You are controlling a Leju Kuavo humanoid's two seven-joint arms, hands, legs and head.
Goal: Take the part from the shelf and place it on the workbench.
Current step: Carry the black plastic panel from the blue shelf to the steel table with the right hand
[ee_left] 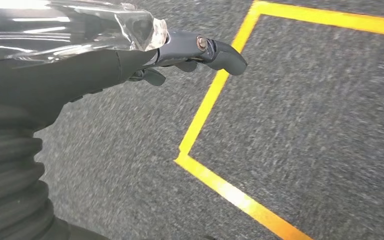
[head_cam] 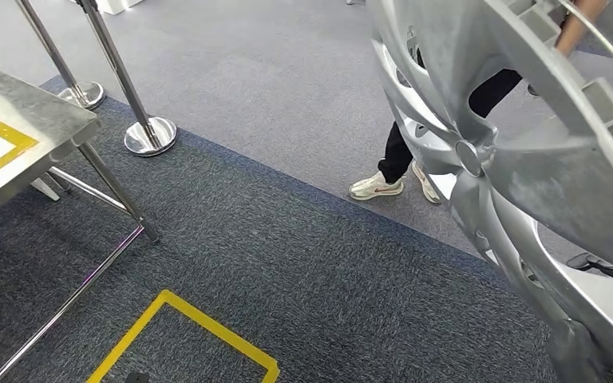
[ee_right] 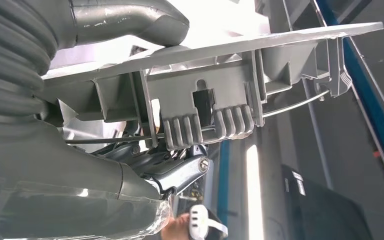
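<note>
The part is a large silver wheel cover [head_cam: 527, 159] with curved spokes, held upright and taking up the right side of the head view. In the right wrist view my right hand [ee_right: 145, 165] grips its rim [ee_right: 205, 90], with the thumb [ee_right: 125, 20] on one face and the darker fingers [ee_right: 180, 170] pressed against the ribbed clips on the other. My left hand [ee_left: 130, 55] hangs over the grey carpet holding nothing, fingers stretched out. The metal workbench [head_cam: 24, 112], marked with yellow tape, stands at the left edge of the head view.
Two chrome barrier posts [head_cam: 150, 134] stand on round bases behind the workbench. A person in dark trousers and white shoes [head_cam: 377, 186] stands beyond the wheel cover. A yellow tape square [head_cam: 207, 327] marks the dark carpet by the bench legs [head_cam: 120, 195].
</note>
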